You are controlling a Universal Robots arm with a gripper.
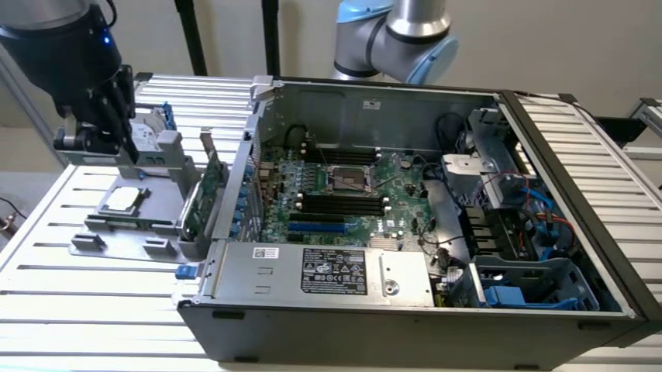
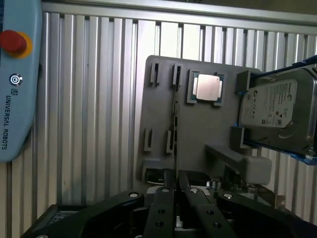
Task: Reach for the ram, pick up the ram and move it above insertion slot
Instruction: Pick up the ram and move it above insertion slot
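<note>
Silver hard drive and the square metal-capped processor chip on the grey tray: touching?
Apart. In the wrist view the silver hard drive sits clear of the square metal-capped processor chip, with bare grey tray between them.

Slatted aluminium table (image 1: 93,302), ribs running across the whole work surface. Directly on it: open computer case (image 1: 414,310), lying on its side toward the exterior view's right; grey parts holder (image 1: 119,236), toward the exterior view's left, just beside the case. At one edge of the slats, in the wrist view: blue teach pendant (image 2: 15,99) with red button.
</note>
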